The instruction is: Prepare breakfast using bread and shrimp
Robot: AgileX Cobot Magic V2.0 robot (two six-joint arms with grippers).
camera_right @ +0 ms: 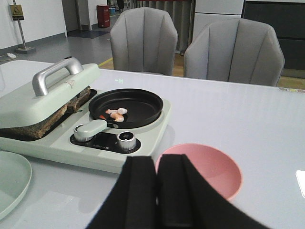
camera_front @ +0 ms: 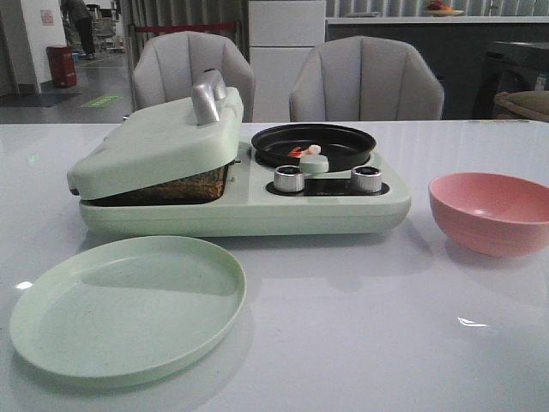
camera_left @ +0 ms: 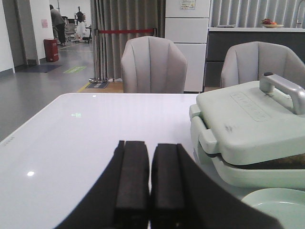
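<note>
A white table (camera_front: 360,343) fills the scene, with two grey chairs (camera_front: 364,79) standing behind its far edge. On it sits a pale green breakfast maker (camera_front: 249,206), the biggest thing on the surface. Its hinged lid (camera_front: 154,142), topped by a silver handle (camera_front: 206,99), rests tilted over the left half and does not close flat: the bread (camera_right: 43,121) lies under it, brown crust showing in the gap, so most of each slice is hidden. On the right half of the appliance is a round black pan (camera_front: 313,146), and the shrimp (camera_right: 116,113) lie inside it, a few small orange and white pieces near the middle. Two silver knobs (camera_front: 289,178) sit on the front panel below the pan.

In front of the maker, toward the left, lies a round green plate (camera_front: 129,305). To the right of the maker, apart from it, stands a pink bowl (camera_front: 493,210).

The left gripper (camera_left: 150,176) hangs over bare table left of the maker, fingers pressed together with nothing between them. The right gripper (camera_right: 157,191) hovers just beside the pink bowl, its fingers likewise together and empty.
</note>
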